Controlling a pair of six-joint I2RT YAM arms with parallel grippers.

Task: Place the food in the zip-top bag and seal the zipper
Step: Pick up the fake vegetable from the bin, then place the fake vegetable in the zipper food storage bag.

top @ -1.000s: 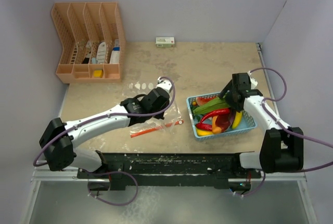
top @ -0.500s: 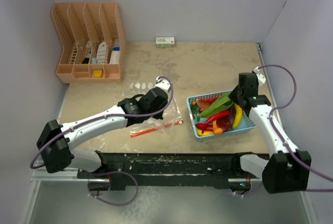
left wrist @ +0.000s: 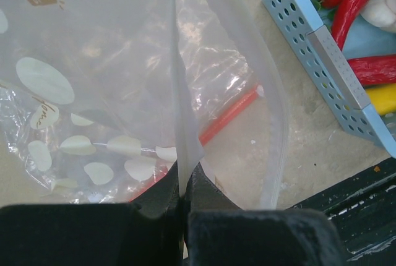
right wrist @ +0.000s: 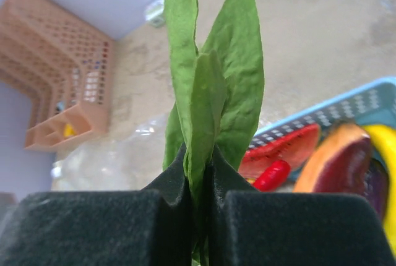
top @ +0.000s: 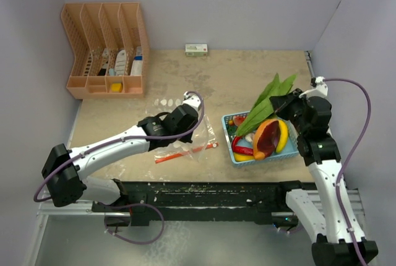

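My left gripper is shut on an upper edge of the clear, dotted zip-top bag, holding that edge up off the table. The red-orange zipper lies below on the table. My right gripper is shut on the stem end of a green leafy piece, which hangs in the air above the basket's far side. More food sits in the light blue basket: a red chili, an orange-red chunk and a yellow banana-like piece.
An orange slotted organizer stands at the back left. A small box lies against the back wall. A black rail runs along the near edge. Walls close in both sides.
My right gripper shut on the green leafy piece in the basket and lifted it up. The left gripper kept its hold on the bag and barely moved.
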